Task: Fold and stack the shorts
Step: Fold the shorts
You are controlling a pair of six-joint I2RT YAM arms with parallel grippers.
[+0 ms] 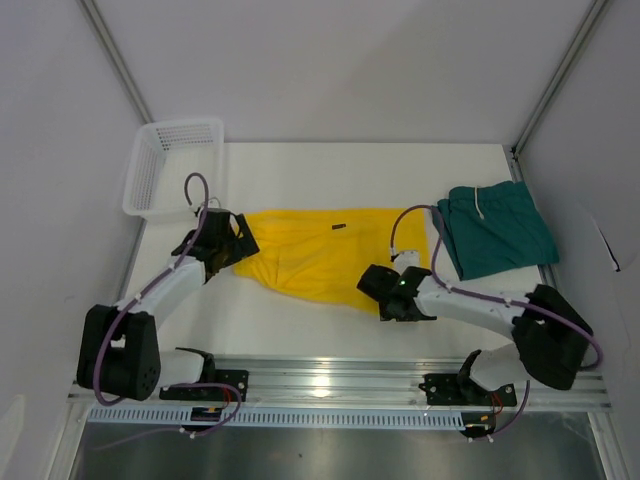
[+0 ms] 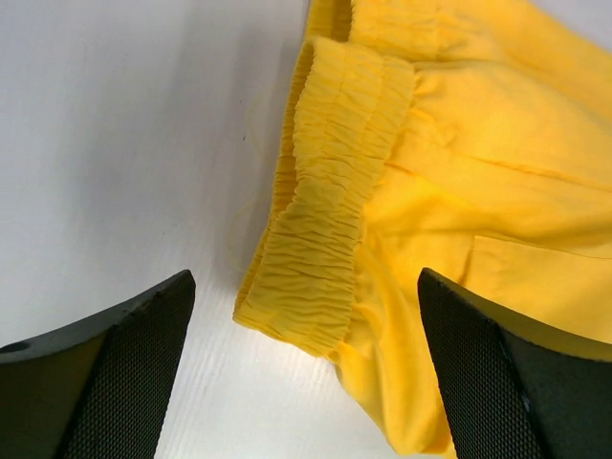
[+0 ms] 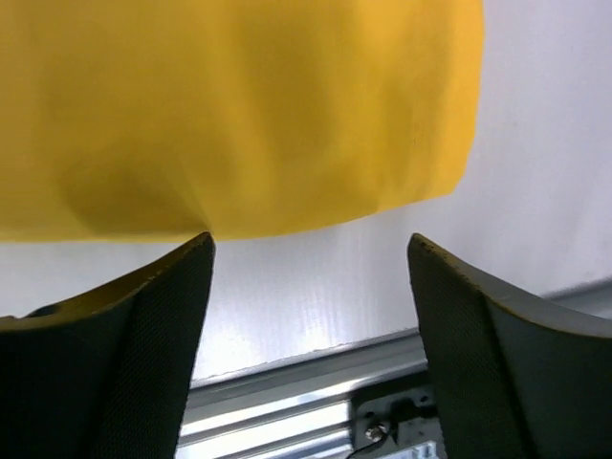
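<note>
The yellow shorts lie spread flat mid-table, small black logo up. Their elastic waistband is at the left end. My left gripper is open, just above the waistband corner, which lies between the fingers. My right gripper is open and empty at the shorts' near right hem, which lies just beyond the fingertips. The dark teal-green shorts with a white drawstring lie folded at the right rear.
A white mesh basket stands at the rear left corner. The metal rail runs along the table's near edge and shows in the right wrist view. White enclosure walls stand on three sides.
</note>
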